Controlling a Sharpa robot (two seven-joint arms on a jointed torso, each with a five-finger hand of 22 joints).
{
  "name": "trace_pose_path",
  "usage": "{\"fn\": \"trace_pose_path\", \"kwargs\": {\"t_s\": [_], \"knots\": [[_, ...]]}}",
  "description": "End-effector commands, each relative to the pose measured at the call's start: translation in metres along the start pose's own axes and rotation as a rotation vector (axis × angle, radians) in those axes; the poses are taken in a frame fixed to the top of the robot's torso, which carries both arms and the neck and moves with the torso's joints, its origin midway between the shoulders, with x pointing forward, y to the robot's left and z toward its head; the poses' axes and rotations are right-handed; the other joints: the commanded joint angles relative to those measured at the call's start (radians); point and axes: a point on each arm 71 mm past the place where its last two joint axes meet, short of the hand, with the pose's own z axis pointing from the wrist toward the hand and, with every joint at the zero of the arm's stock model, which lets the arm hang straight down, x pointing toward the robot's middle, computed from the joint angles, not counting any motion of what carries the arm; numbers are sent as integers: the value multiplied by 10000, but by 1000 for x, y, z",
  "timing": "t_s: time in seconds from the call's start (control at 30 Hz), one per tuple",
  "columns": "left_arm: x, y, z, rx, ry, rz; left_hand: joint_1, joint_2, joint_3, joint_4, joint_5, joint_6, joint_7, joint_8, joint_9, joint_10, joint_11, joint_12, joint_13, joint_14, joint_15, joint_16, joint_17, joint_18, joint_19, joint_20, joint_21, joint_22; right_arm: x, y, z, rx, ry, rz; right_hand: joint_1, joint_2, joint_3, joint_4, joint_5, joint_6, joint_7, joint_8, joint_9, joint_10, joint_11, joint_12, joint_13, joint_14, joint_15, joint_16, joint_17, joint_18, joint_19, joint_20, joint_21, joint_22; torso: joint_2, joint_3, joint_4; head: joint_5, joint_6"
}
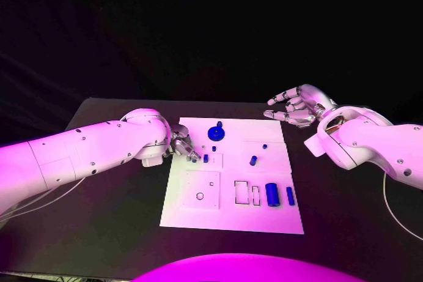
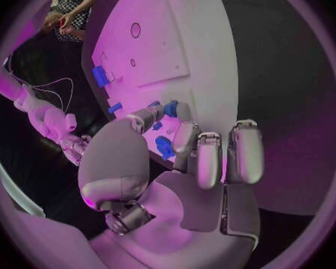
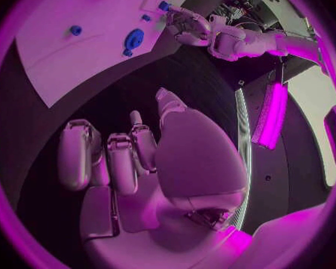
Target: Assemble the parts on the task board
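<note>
The task board point(image 1: 231, 215) lies at lower centre, blue parts point(image 1: 272, 194) on it. The left hand point(image 1: 183, 141) at its left edge hovers over a small blue part point(image 2: 170, 108), partly hidden. The right hand point(image 1: 295, 106), upper right, is spread, holding nothing.

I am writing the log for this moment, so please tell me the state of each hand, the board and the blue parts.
left hand: at the board's left edge, fingers above a small blue part
right hand: open, raised off the board's far right corner, holds nothing
task board: flat on the table
round blue part: on the board, far end
two blue cylinders: lying on the board, near right
</note>
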Motion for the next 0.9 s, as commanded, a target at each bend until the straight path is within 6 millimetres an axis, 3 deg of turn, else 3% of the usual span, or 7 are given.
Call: {"fn": "trace_pose_path", "kwargs": {"t_s": [0.03, 0.47, 0.67, 0.9], "knots": [[-1, 2, 1, -47, -125, -29, 49, 56, -92, 2, -48, 28, 57, -35, -16, 8, 52, -17, 5, 1057, -64, 65, 2635, -142, -17, -66, -50, 4, 1, 1, 0, -177, 79, -73, -108, -10, -47, 0, 45, 0, 4, 41, -14, -61, 2, -44, 592, 844, -49, -60, 1737, 173, -52, -20, -56, 1135, -1, 0, -2, -5, -8], [-2, 1, 2, 30, -76, -408, 212, 107, -329, 128, -59, 9, 60, -41, -51, -32, 56, -82, -67, 1057, -62, 65, 2635, -141, -16, -66, -58, 1, 1, 1, 0, -171, 99, -76, -134, -3, -52, 1, 42, 0, 4, 43, -17, -61, 2, -45, 590, 844, -49, -61, 1735, 174, -55, -20, -67, 1131, -14, 5, 19, 0, -14], [-2, 1, 2, 106, -88, -747, 540, 108, -508, 159, -36, -133, 111, -143, -125, -233, 86, -360, -429, 1057, -49, 65, 2635, -134, -39, -61, -82, -32, 1, 1, 0, -163, 104, -78, -134, -3, -52, 1, 42, 0, 4, 43, -17, -61, 2, -45, 590, 844, -49, -61, 1735, 174, -55, -20, -67, 1131, -9, 12, 3, 8, 11], [-2, 0, 2, 161, -112, -1075, 1489, 448, -459, 143, 35, -377, 240, -582, -399, -450, 188, -649, -775, 1045, 31, 44, 2595, -106, -122, 8, -166, -152, 1, 1, 1, -142, 120, -80, -143, 4, -51, -2, 43, 0, 3, 44, -20, -54, 2, -36, 596, 845, -49, -59, 1740, 172, -50, -20, -57, 1136, 5, 11, -1, 11, 21]]}}
